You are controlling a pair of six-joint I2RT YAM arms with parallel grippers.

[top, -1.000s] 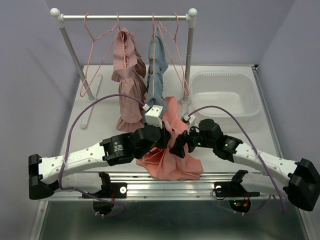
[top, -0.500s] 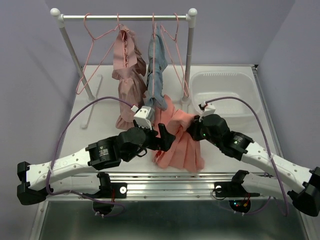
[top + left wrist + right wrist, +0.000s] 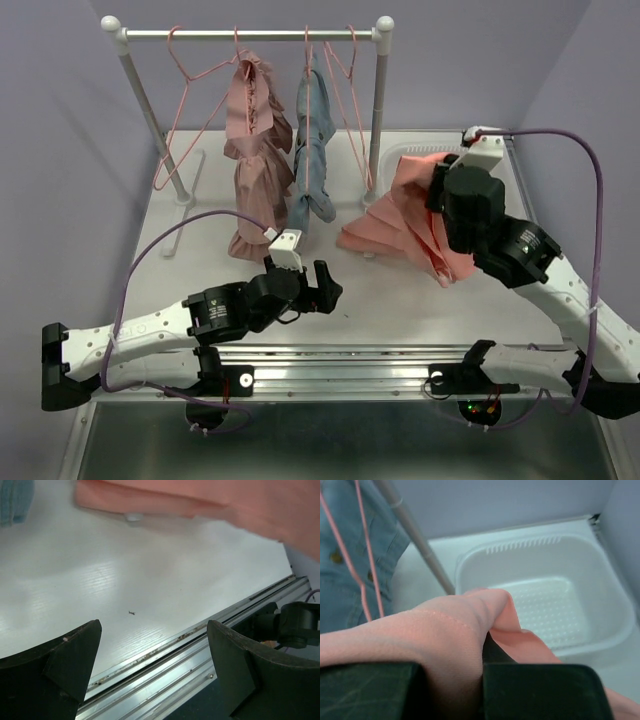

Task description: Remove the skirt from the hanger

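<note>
At the far left of the table (image 3: pixel 200 215), an empty pink hanger (image 3: pixel 185 110) hangs on the rack's rail (image 3: pixel 200 35). Just right of it a dusty-pink garment hangs bunched on its own hanger, its hem down at the table top. The left gripper (image 3: pixel 152 635) sits low near the front edge, jaws wide with nothing between them. A blue-grey garment (image 3: pixel 312 150) hangs beside the dusty-pink one. Further right, the right gripper (image 3: pixel 482 665) is clamped on a coral-orange garment (image 3: pixel 400 215), raised in front of the white basket (image 3: pixel 520 547).
</note>
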